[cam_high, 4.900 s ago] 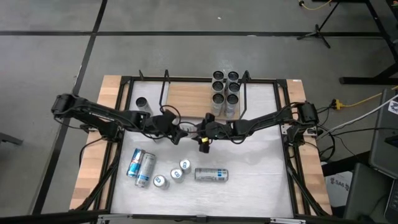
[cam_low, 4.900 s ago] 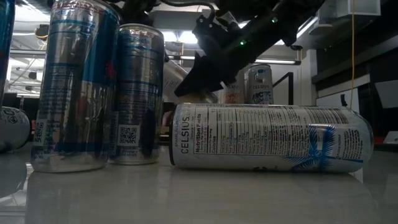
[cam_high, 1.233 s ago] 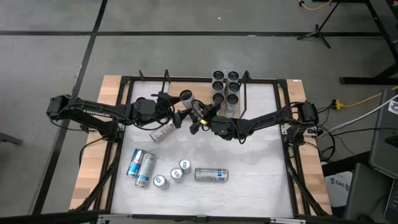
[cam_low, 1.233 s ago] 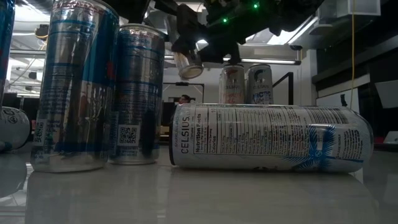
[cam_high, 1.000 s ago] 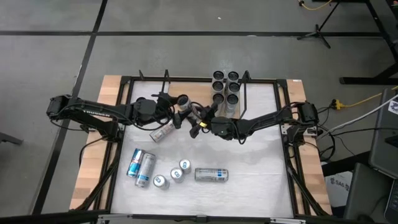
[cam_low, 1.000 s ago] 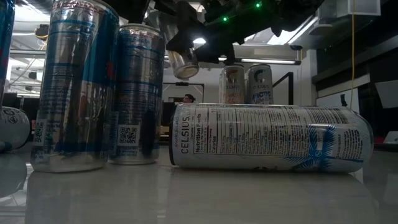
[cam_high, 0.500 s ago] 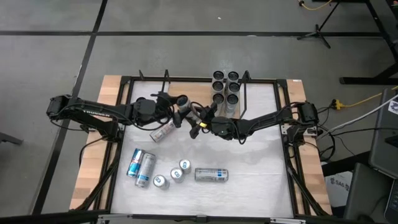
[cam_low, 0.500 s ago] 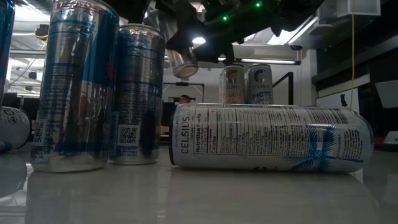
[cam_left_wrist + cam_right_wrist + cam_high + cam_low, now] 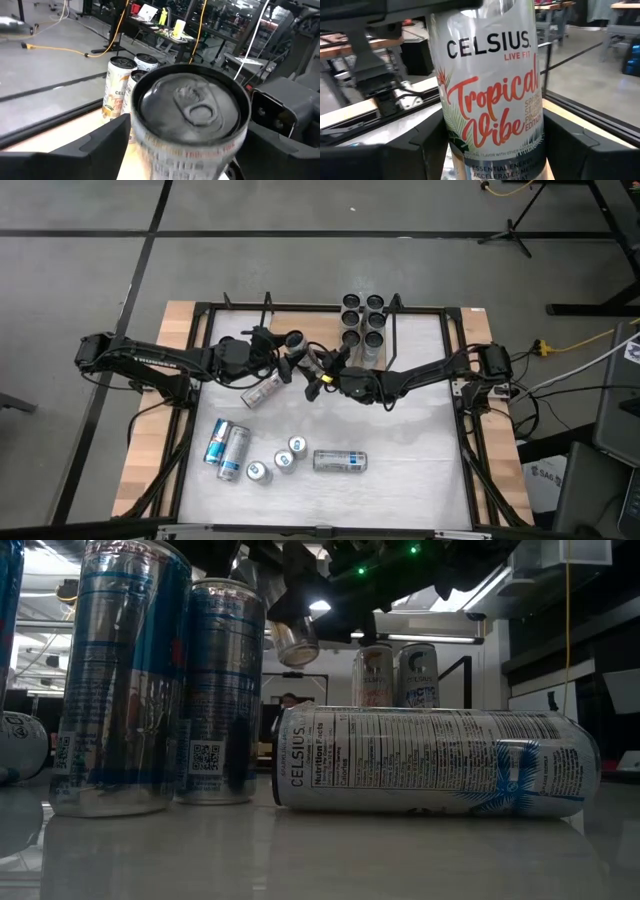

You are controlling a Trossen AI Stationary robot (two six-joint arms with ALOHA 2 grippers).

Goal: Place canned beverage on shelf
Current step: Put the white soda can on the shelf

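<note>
1. White Celsius "Tropical Vibe" can (image 9: pixel 303 348) is in the air, tilted, over the near edge of the shelf (image 9: pixel 290 328), not on it.
2. Right tool (image 9: pixel 318 370) is clamped on the can body.
3. Left tool (image 9: pixel 283 358) sits at the can's top end; can't tell whether it grips.
4. Six cans (image 9: pixel 362 322) stand at the shelf's right end.
5. Loose cans (image 9: pixel 250 455) stand and lie on the near-left of the counter (image 9: pixel 420 440).

White table (image 9: pixel 420 440) carries scattered cans (image 9: pixel 340 460) and the can-laden shelf (image 9: pixel 300 330).
</note>
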